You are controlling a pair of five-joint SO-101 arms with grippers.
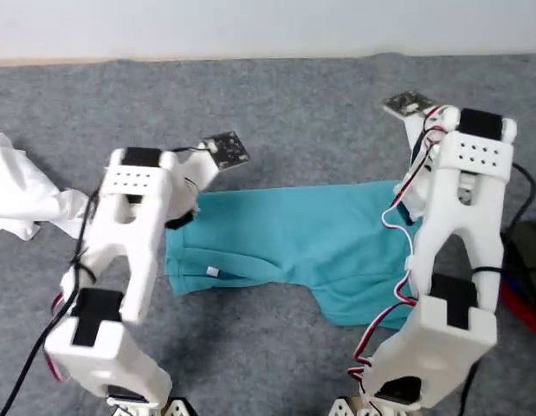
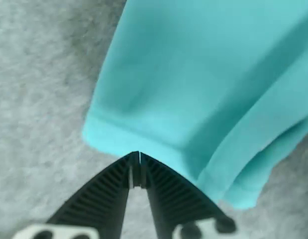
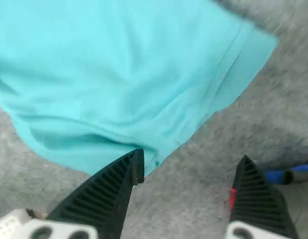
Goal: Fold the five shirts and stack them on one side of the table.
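A teal shirt [image 1: 293, 238] lies spread across the grey mat between both arms. My left gripper [image 1: 183, 221] is at the shirt's left end. In the left wrist view the left gripper [image 2: 136, 160] is shut, its tips over the hem of the teal shirt [image 2: 203, 74]. My right gripper [image 1: 410, 204] hangs over the shirt's right end. In the right wrist view the right gripper [image 3: 191, 169] is open just above the edge of the teal shirt [image 3: 109, 74], with nothing between its fingers. A crumpled white shirt [image 1: 21, 195] lies at the table's left edge.
Grey mat [image 1: 293, 104] covers the table, with free room behind the teal shirt. A red and blue object [image 1: 520, 305] sits at the right edge by the right arm; its blue part [image 3: 288, 175] shows beside the right fingers.
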